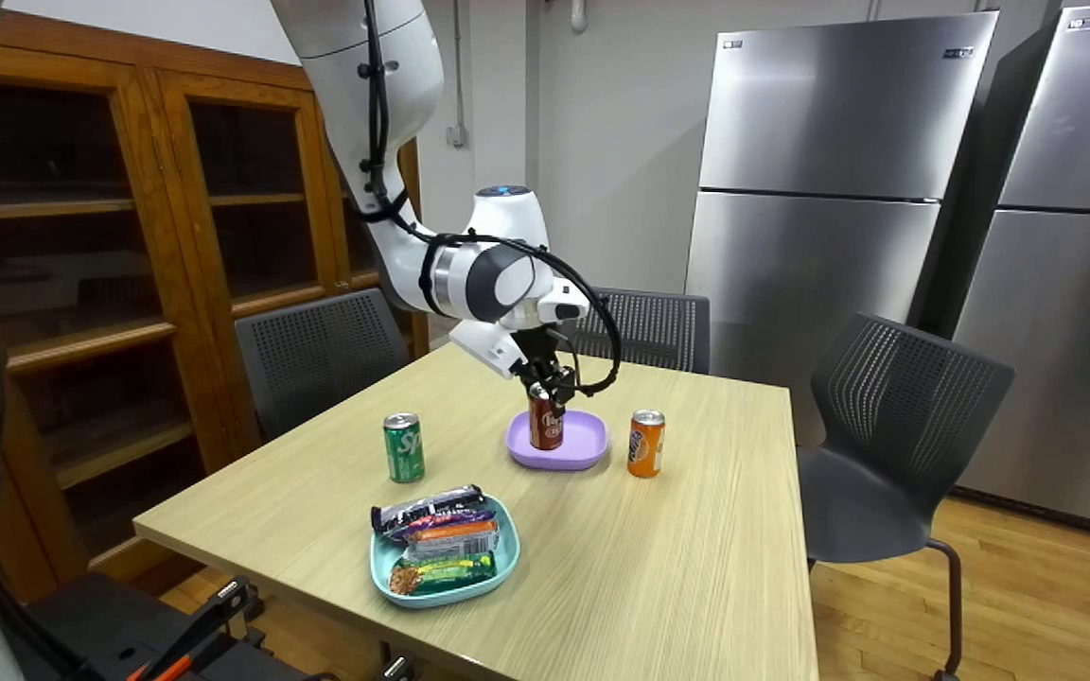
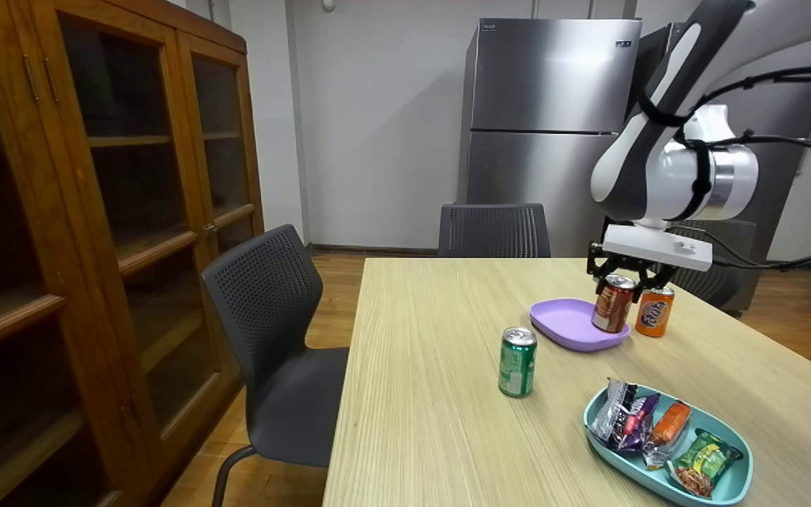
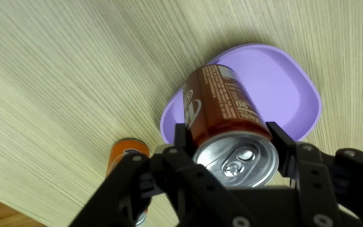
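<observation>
My gripper [image 3: 227, 128] is shut on a dark red-brown Dr Pepper can [image 3: 222, 97], with a black finger pressed to each side near its silver lid. In both exterior views the can [image 1: 546, 430] leans slightly, its base within the outline of a purple plate [image 2: 566, 320]. Whether its base touches the plate or hangs just above it, I cannot tell. From the wrist camera, the plate [image 3: 273, 91] spreads out beneath the can, partly covered by it. An orange Fanta can [image 1: 645, 445] stands upright beside the plate, half hidden behind my fingers in the wrist view.
A green Sprite can [image 1: 404, 448] stands on the table on the opposite side of the plate from the Fanta. Nearer the front edge lies a teal plate [image 1: 507, 558] holding several wrapped snacks [image 2: 666, 429]. Dark chairs [image 2: 265, 338] surround the wooden table [image 1: 696, 567].
</observation>
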Available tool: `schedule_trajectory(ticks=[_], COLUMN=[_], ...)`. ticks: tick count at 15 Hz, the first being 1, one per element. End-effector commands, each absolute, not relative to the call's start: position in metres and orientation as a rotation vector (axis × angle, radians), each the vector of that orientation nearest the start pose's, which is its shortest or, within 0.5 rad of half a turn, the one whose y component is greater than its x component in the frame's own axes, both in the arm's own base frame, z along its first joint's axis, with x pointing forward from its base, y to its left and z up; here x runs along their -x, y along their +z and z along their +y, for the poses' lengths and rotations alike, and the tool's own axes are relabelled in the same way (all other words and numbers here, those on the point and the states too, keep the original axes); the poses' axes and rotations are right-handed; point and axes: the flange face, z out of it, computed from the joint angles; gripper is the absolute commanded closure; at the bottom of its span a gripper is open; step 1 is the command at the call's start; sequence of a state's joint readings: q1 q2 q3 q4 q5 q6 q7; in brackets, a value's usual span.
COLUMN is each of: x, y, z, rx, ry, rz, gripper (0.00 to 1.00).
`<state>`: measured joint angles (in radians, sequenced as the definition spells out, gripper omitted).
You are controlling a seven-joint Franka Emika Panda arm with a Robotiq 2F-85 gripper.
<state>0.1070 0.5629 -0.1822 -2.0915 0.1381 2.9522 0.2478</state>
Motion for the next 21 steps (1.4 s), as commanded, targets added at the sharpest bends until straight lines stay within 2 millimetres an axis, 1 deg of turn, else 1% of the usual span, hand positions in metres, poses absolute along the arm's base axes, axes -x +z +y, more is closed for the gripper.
schedule_trajectory(ticks=[1, 5, 10, 16, 21], x=[-0.629, -0.648, -0.668, -0.682, -0.693], y=[0.189, 0.183, 0.175, 0.162, 0.158], z=[-0.039, -0.027, -0.018, -0.014, -0.011], rx=[3.057, 3.062, 3.073, 3.095, 3.093], ry=[-0.472, -0.452, -0.451, -0.431, -0.435], rz=[0.657, 0.669, 0.678, 0.678, 0.686], gripper=[0.62, 0.62, 0.62, 0.62, 0.62])
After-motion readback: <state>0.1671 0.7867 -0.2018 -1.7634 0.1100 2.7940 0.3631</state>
